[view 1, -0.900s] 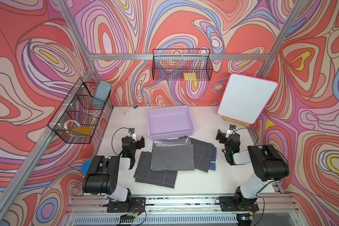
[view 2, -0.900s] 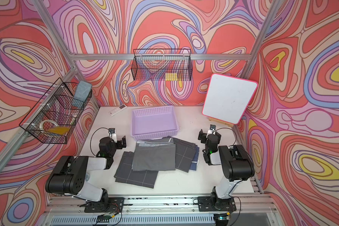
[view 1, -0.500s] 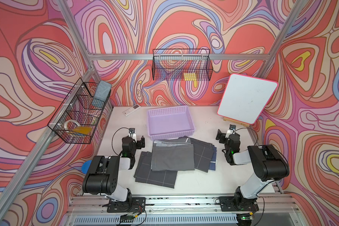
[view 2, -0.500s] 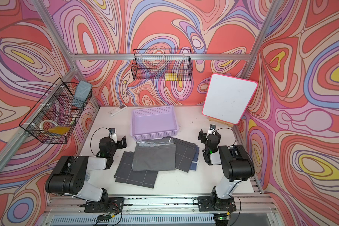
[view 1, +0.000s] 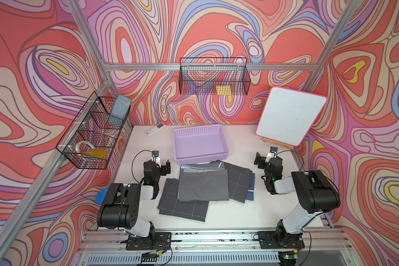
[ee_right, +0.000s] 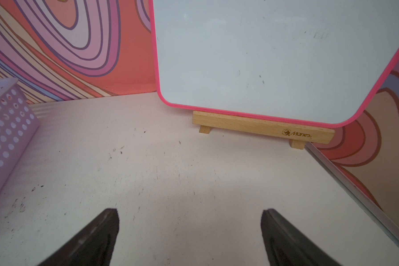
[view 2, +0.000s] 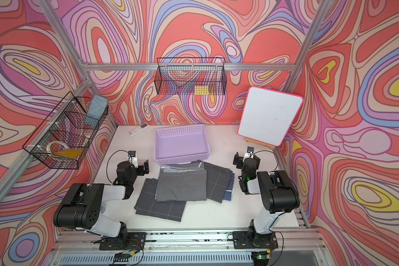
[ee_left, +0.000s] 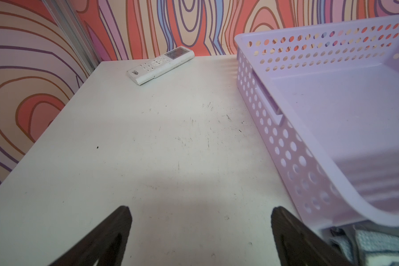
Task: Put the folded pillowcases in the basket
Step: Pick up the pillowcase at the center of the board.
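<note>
I see both tools spread, gripping nothing: the left tool [ee_left: 200, 214] over bare worktop [ee_left: 148, 149] beside the basket [ee_left: 332, 96], the right tool [ee_right: 189, 213] facing the whiteboard [ee_right: 274, 57]. Its wooden stand [ee_right: 263, 129] reads "Maries" (last letters faint). The remote [ee_left: 160, 64] bears a black scrawl I can't read. The folded pillowcase [view 1: 203, 186] lies on checked cloths [view 1: 182, 207], just in front of the basket.

The left arm [view 1: 122, 202] and right arm [view 1: 316, 195] share bulky black joints and white links. Black cables [view 1: 132, 163] loop over each wrist; a green light [view 1: 273, 178] glows there.
</note>
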Action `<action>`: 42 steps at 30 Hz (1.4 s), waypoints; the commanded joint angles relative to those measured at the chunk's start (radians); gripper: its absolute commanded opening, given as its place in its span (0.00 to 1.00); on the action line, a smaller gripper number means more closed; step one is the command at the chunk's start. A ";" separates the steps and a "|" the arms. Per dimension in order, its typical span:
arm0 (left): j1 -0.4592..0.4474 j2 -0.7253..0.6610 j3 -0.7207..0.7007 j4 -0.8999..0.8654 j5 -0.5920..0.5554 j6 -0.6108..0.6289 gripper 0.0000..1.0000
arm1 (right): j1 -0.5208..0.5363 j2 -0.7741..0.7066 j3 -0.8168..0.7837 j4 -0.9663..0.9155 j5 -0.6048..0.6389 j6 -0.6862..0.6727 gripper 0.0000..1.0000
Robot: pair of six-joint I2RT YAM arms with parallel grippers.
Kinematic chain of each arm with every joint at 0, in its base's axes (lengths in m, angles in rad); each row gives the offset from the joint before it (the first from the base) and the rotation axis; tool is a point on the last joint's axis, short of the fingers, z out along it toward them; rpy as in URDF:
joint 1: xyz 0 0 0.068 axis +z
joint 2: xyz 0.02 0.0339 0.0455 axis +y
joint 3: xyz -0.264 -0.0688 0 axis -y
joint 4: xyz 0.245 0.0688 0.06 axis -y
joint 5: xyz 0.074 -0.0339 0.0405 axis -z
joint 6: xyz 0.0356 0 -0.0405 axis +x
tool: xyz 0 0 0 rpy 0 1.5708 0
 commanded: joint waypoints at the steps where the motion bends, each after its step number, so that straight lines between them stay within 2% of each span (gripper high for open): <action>1: 0.003 0.000 0.001 0.012 0.007 0.010 0.99 | -0.002 0.000 0.008 0.008 0.011 0.005 0.98; 13: 0.003 0.002 0.004 0.005 0.005 0.009 0.99 | -0.002 0.000 0.009 0.006 0.011 0.006 0.98; 17: 0.003 -0.015 0.001 -0.002 -0.043 -0.013 0.99 | -0.002 -0.034 0.018 -0.046 0.041 0.027 0.98; 19: -0.001 -0.067 -0.006 -0.032 -0.083 -0.021 0.99 | 0.001 -0.055 0.022 -0.059 0.027 0.003 0.98; 23: -0.008 -0.213 0.027 -0.214 -0.111 -0.026 0.99 | 0.002 -0.199 0.096 -0.311 0.045 0.018 0.98; 26: -0.008 -0.311 0.108 -0.436 -0.108 -0.142 0.99 | 0.002 -0.321 0.159 -0.505 0.026 0.116 0.98; 30: -0.007 -0.397 0.223 -0.688 -0.015 -0.249 0.99 | 0.002 -0.450 0.299 -0.893 -0.040 0.290 0.98; 32: -0.006 -0.453 0.231 -0.748 0.042 -0.294 0.99 | 0.002 -0.505 0.337 -1.006 -0.116 0.312 0.98; 37: -0.006 -0.612 0.213 -0.864 0.137 -0.476 0.99 | 0.002 -0.644 0.360 -1.158 -0.303 0.400 0.98; 40: -0.006 -0.669 0.182 -0.866 0.247 -0.556 0.99 | 0.002 -0.684 0.369 -1.214 -0.429 0.425 0.98; 42: -0.006 -0.698 0.162 -0.897 0.257 -0.627 0.99 | 0.002 -0.689 0.369 -1.237 -0.533 0.426 0.98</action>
